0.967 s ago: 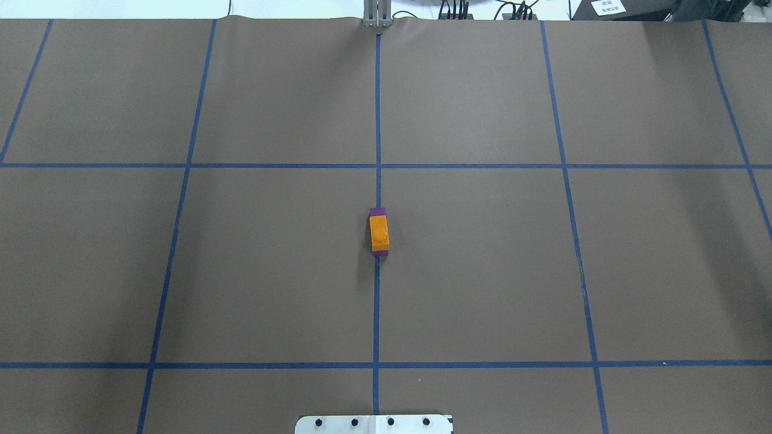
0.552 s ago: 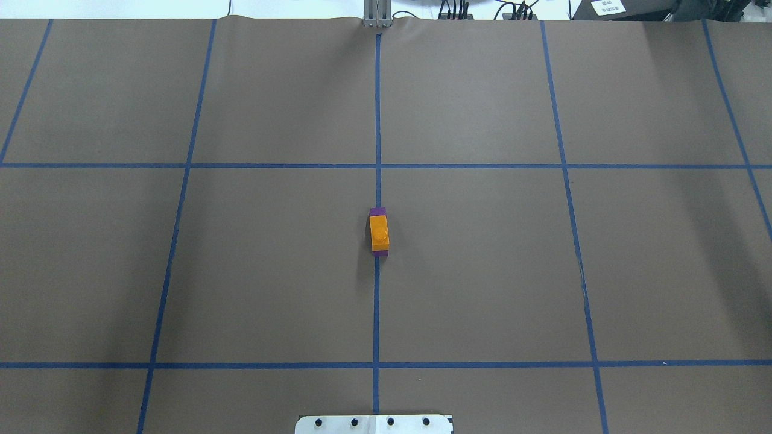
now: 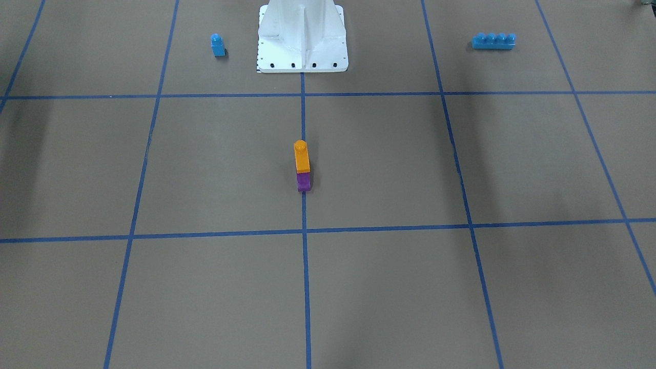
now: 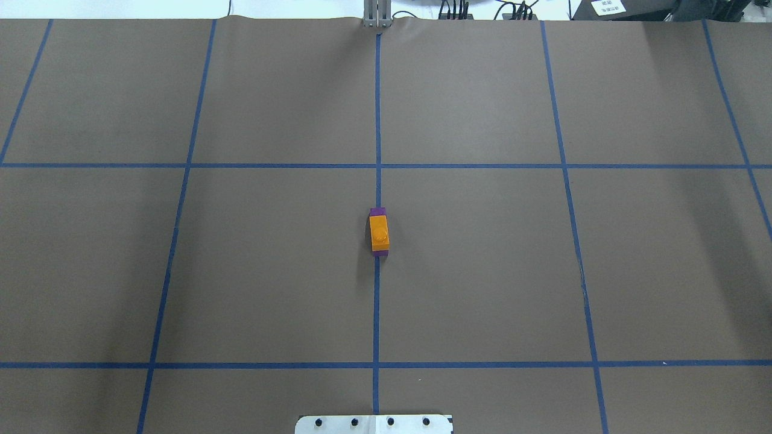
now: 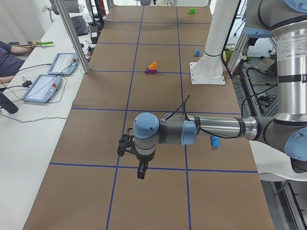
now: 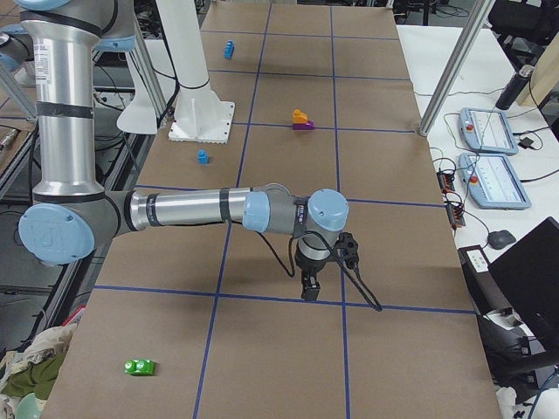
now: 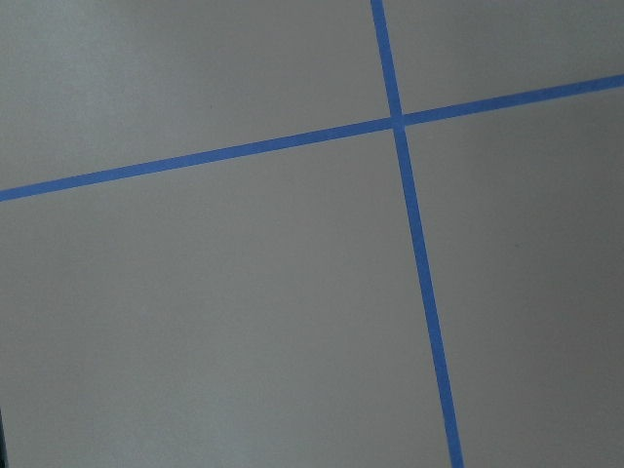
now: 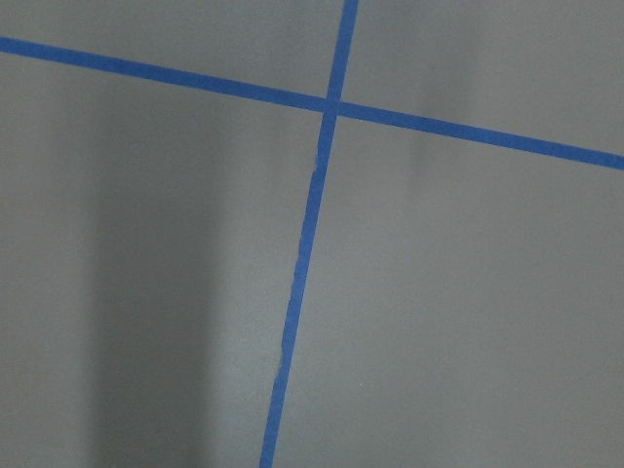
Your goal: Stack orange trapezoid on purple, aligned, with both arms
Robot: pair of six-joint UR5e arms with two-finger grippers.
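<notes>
One brown table [image 4: 271,271], blue grid [image 4: 376,301], orange trapezoid [image 4: 379,232]

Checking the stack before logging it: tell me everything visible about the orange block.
The glossy orange plastic trapezoid block has one sloped side and a single round stud on top. It stands upright on the dark-purple plastic block, on the centre blue tape line; from above, purple shows past both its ends. Nothing else touches it.

This is a robotics lab: a table [image 4: 482,271] papered brown and gridded with blue tape [image 4: 377,120], a white pedestal [image 3: 302,36], grey robot arms [image 5: 216,127], teach pendants [image 6: 489,131] alongside, aluminium posts [image 5: 72,36], and a seated person [image 5: 9,52].
</notes>
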